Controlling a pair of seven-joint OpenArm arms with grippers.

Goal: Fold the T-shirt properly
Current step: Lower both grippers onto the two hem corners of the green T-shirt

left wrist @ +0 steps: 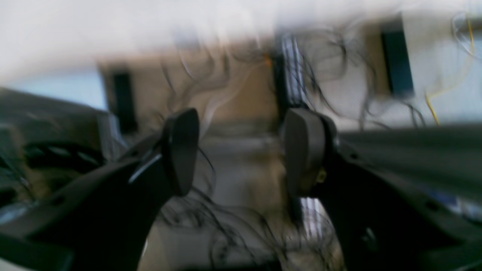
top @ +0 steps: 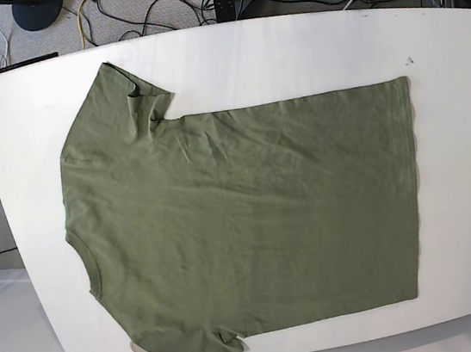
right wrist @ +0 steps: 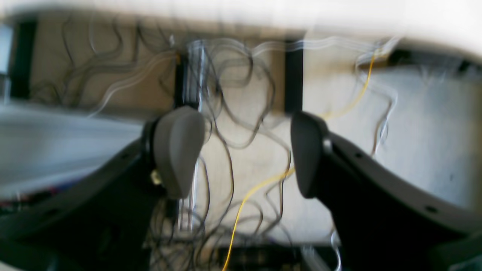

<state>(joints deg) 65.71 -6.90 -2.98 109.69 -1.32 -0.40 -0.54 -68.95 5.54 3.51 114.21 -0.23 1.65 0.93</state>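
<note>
Plainly, neither arm has started work. The left gripper [left wrist: 241, 150] has its jaws spread wide with nothing between them, and past its dark fingers [left wrist: 180, 150] the wrist view shows only a blurred tangle of cables [left wrist: 233, 226] and floor, not cloth. The right gripper [right wrist: 244, 150] is likewise spread and empty, looking at more cables, a yellow one [right wrist: 241, 210] among them, under what seems to be the table edge. Both wrist views are smeared, so fine detail is lost.

Neither arm appears in the base view. There the T-shirt [top: 250, 217] lies flat and spread on the white table [top: 289, 56], neck toward that view's left edge, hem toward its right. One sleeve [top: 120, 91] points to the far side; the other sleeve [top: 197, 346] hangs a little past the near table edge. The cloth shows light wrinkles but no fold.

I judge the task to be at its very beginning: the shirt is laid out, the first fold not yet made. The next move probably calls for bringing both grippers over the table and down onto one long side, one near the shoulder and one near the hem, pinching only the cloth, so that side can be lifted evenly and carried across.
</note>
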